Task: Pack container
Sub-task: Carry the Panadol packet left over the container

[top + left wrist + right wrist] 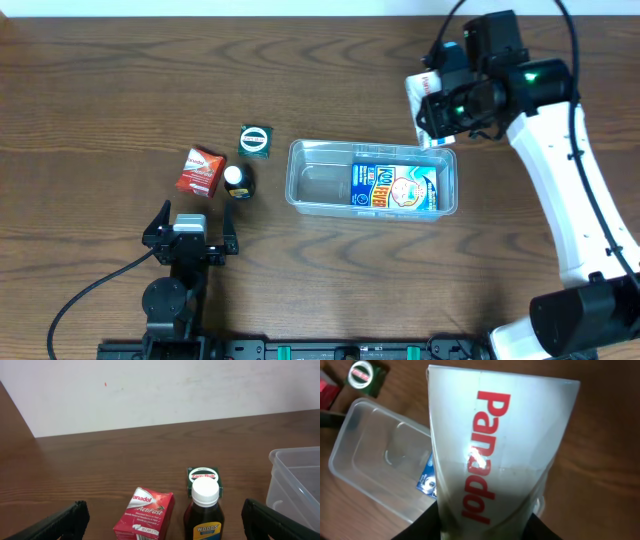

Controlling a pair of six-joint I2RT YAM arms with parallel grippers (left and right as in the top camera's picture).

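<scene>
The clear container (298,152) sits mid-table, also seen in the right wrist view (365,460) and at the right edge of the left wrist view (295,480). A blue medicine box (393,187) lies flat in its right half. My right gripper (440,105) hovers over the container's far right corner, shut on a white Panadol box (495,445) that fills its view. My left gripper (190,222) stands open near the front left with nothing between its fingers. It faces a red Panadol ActiFast box (145,515) and a dark Woods bottle (204,515).
A green Zam-Buk box (256,139) lies behind the bottle (237,181), just left of the container. The red box (200,171) is left of the bottle. Bare wooden table surrounds them, with a white wall behind.
</scene>
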